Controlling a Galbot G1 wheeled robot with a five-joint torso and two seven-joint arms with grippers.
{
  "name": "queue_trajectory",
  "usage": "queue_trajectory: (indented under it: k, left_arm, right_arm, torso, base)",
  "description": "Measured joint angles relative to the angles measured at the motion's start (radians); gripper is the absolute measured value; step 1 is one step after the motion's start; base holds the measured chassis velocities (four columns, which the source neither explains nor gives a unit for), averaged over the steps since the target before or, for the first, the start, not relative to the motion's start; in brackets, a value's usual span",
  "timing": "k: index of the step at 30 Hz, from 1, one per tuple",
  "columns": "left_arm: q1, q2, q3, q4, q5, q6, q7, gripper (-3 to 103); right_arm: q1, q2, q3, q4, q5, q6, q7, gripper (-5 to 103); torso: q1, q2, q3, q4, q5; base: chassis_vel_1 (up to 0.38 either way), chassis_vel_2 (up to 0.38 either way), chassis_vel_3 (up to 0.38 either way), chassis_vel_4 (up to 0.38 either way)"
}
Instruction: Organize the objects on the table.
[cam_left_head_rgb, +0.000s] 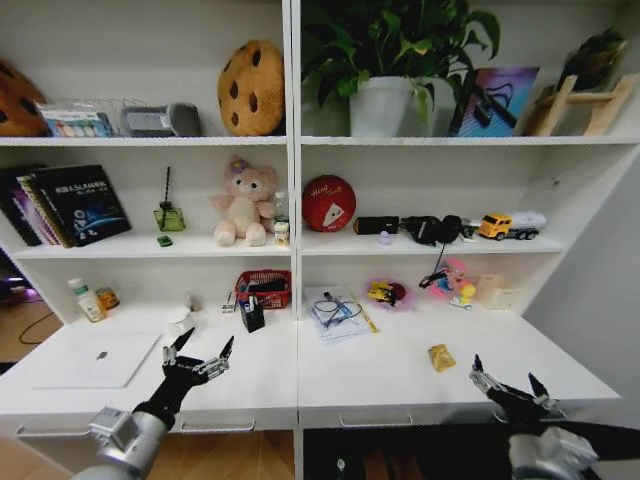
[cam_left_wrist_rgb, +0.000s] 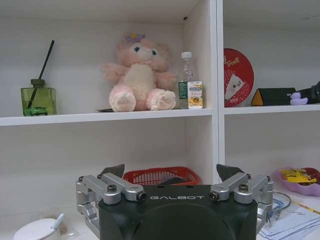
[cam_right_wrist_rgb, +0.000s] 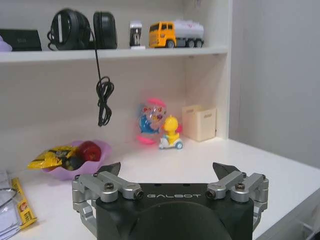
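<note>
Both black-and-silver "GALBOT"-marked grippers, left (cam_left_head_rgb: 205, 349) and right (cam_left_head_rgb: 505, 376), hover with fingers spread over the white desk top (cam_left_head_rgb: 330, 375); slim silver-white laptop (cam_left_head_rgb: 97, 359) beside the left, yellow packet (cam_left_head_rgb: 441, 357) near the right.

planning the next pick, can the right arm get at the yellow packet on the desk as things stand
Probably yes. The yellow packet lies alone on bare desk top, just ahead and to the left of the open right gripper, with nothing standing between them. The left gripper hovers far off, near the laptop.

White table (cam_left_head_rgb: 400, 375); silver-white laptop (cam_left_head_rgb: 95, 360); yellow packet (cam_left_head_rgb: 441, 357).
</note>
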Motion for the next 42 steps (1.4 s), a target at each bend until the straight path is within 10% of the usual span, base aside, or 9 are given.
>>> queue_trajectory:
  k: [14,35,42]
  left_arm:
    - [0.0,0.0,0.0,0.0,0.0,0.0,0.0,100]
    - [0.0,0.0,0.0,0.0,0.0,0.0,0.0,100]
    - [0.0,0.0,0.0,0.0,0.0,0.0,0.0,100]
  right_arm:
    - [0.261,-0.301,-0.141,-0.316,0.157,-0.053,-0.024,100]
    - [0.392,-0.288,-0.308,-0.569,0.18,-0.046,-0.053,101]
    - [0.394,-0.276,-0.315,-0.576,0.168,-0.029,-0.053,76]
  torso:
    - [0.0,0.0,0.0,-0.0003,0.0003]
    - [0.0,0.0,0.0,-0.0005,0.0001]
    - [0.0,0.0,0.0,-0.0005,0.0]
  base:
    - [0.013,0.006,-0.005,-0.006]
    - [0.0,0.0,0.0,0.0]
    - [0.0,0.0,0.0,0.0]
